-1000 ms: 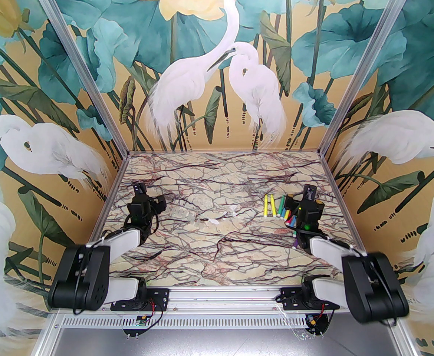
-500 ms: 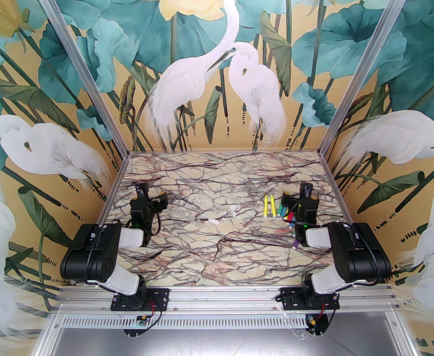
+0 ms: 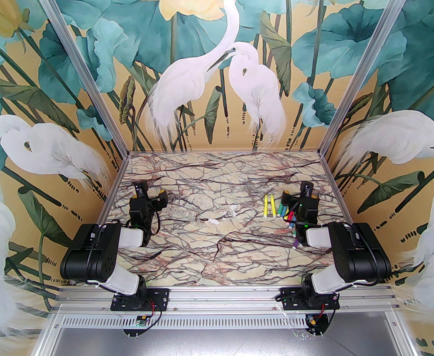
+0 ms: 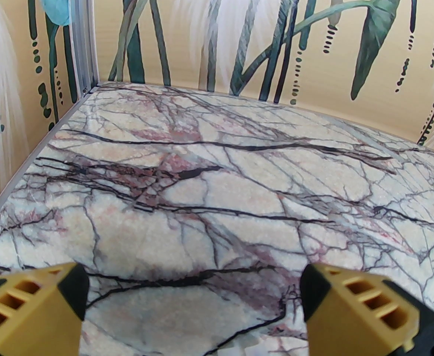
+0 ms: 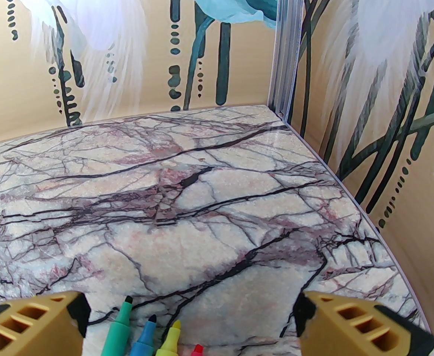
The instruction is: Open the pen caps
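**While both grippers stand wide open, the pens lie bare-tipped beneath the right one**

Where the right gripper (image 5: pixel 193 306) hangs low over the marble-patterned table (image 5: pixel 209 206), its two yellow-and-black fingers (image 5: pixel 35 325) are spread far apart and grip nothing. Between them, at 6 o'clock in the right wrist view, four pens (image 5: pixel 144 336) poke in with bare felt tips: one green, one blue, one yellow, one red. Whether a finger touches any of them cannot be told.

From above, this gripper sits at 3 o'clock on the table and covers part of the bunch, so the full count is hidden. Two yellow pens lie side by side at its 9 o'clock, with a green one just beside them. A teal, blue and pink tangle lies under the wrist, and a purple pen lies at its 6 o'clock.

The caps (image 3: pixel 233 209) are pale, see-through pieces scattered near the table's centre, well apart from the pens. About four show, too faint to count surely.

The left gripper (image 4: pixel 193 287), at 9 o'clock on the table, has its fingers equally wide, with only bare marble between them.

Walls (image 3: pixel 202 87) printed with herons and lotus leaves close in three sides.
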`<state>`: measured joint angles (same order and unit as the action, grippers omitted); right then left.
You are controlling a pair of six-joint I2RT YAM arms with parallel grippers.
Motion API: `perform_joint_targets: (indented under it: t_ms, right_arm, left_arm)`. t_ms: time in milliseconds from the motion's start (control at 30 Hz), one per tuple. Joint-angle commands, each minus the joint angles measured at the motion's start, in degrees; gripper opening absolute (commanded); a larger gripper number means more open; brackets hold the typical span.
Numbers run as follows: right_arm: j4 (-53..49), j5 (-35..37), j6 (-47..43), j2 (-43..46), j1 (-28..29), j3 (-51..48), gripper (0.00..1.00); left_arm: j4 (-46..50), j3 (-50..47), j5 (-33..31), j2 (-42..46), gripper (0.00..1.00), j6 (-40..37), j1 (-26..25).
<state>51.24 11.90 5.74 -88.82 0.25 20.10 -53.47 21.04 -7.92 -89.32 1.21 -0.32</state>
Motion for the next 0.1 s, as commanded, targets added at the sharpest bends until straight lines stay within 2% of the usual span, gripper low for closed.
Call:
perform_joint_targets:
  t_ms: [0, 67]
  right_arm:
    - [0.9, -0.9, -0.3, 0.1, -0.3, 1.2, 0.99]
    - [1.0, -1.0, -0.3, 0.2, -0.3, 1.2, 0.99]
  left_arm:
    - [-1.4, 0.4, 1.2, 0.0, 1.0, -0.6, 0.3]
    - [-1.5, 0.3, 1.2, 0.0, 1.0, -0.6, 0.3]
